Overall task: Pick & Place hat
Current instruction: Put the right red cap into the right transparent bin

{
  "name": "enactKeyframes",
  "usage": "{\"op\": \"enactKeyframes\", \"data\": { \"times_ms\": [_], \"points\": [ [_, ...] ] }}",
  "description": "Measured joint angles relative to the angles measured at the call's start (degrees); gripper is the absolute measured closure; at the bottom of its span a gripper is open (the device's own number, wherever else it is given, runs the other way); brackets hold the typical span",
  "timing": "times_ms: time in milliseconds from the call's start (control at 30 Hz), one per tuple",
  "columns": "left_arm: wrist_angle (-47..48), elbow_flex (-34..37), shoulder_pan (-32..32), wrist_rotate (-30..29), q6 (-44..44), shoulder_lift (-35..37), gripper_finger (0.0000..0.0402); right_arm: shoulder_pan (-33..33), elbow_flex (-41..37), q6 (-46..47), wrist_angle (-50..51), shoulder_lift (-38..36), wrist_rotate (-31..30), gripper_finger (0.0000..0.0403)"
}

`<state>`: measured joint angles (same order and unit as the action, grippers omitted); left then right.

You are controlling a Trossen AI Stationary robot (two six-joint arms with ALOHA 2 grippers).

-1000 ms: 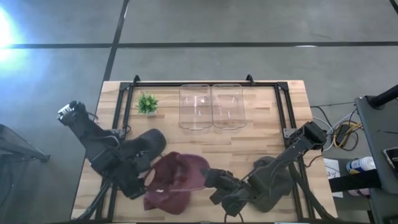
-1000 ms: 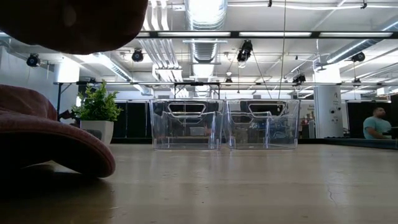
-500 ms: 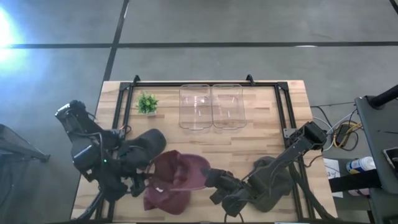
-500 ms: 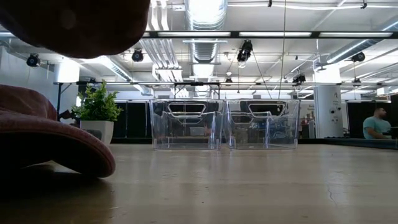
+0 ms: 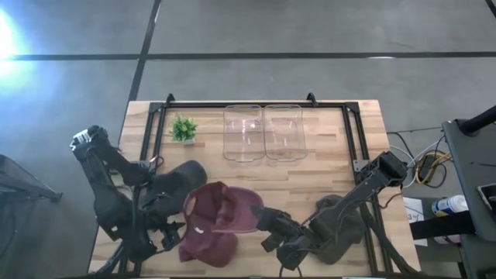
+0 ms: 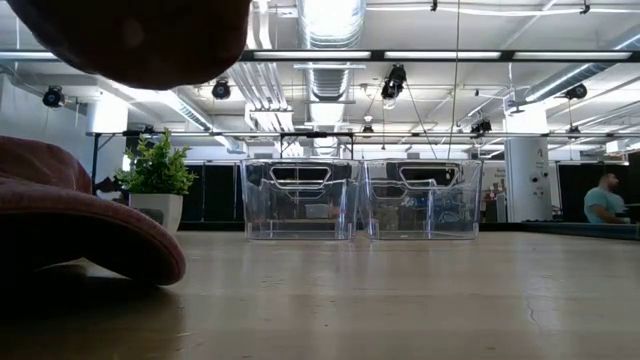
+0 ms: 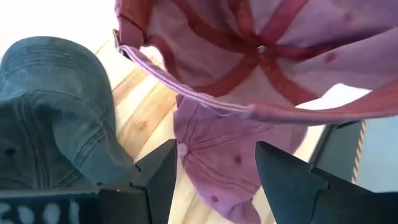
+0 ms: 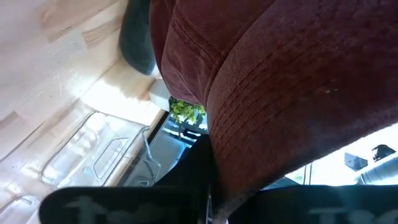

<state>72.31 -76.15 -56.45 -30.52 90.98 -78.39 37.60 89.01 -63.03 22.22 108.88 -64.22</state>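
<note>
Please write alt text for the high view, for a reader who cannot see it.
Seen from above, a maroon fabric cap lies on a wooden table, the right gripper holding another above it by the brim. A dark grey cap, small green plant and two clear plastic bins lie nearby.

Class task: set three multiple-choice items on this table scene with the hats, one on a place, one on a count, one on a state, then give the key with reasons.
1. Where does the small plant stand?
A. Left of the two bins
B. Inside a bin
C. On a hat

2. How many clear bins are there?
A. One
B. Two
C. Four

3. What do the bins hold?
A. Hats
B. The plant
C. Nothing

Key: 1 A, the high view shows the plant left of the bins at the table's far side. 2 B, two stand side by side. 3 C, both look empty; the maroon hats and the dark hat are outside them.
</note>
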Motion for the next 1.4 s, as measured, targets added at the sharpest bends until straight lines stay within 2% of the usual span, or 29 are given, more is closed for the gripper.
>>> {"op": "enactKeyframes", "data": {
  "times_ms": [133,300,400,500,633,700,967,1200,1400],
  "points": [
    [-3.4,3.0,0.4,-5.7,0.0,0.0,0.0191,0.0,0.1,-0.9,-0.3,0.0,0.5,0.0385],
    [-10.4,5.9,2.8,-13.7,-2.6,0.0,0.0191,0.0,0.1,-1.1,-0.7,0.0,4.2,0.0385],
    [-16.8,7.5,4.9,-14.3,-7.6,0.0,0.0191,0.0,0.1,-2.1,-1.9,0.4,4.5,0.0385],
    [-27.0,9.9,7.2,-14.5,-13.9,0.0,0.0191,-0.1,0.1,-3.9,-4.5,1.0,5.4,0.0385],
    [-41.6,13.4,9.8,-13.6,-22.8,0.0,0.0191,-0.6,0.7,-4.4,-6.2,1.9,7.5,0.0385],
    [-45.8,14.9,10.9,-12.2,-25.4,0.0,0.0191,-0.8,0.7,-4.6,-6.7,2.7,7.6,0.0385],
    [-50.5,20.2,13.0,-7.5,-26.4,-1.6,0.0191,-2.4,0.7,-3.4,-6.5,6.8,10.8,0.0382],
    [-64.7,24.9,16.9,2.1,-29.6,-7.3,0.0191,-3.9,0.6,-6.4,-7.3,8.3,11.8,0.0366],
    [-65.5,24.1,19.3,2.6,-33.2,-11.7,0.0191,-3.9,0.8,-5.5,-7.7,7.5,11.7,0.0352]
  ]
}}
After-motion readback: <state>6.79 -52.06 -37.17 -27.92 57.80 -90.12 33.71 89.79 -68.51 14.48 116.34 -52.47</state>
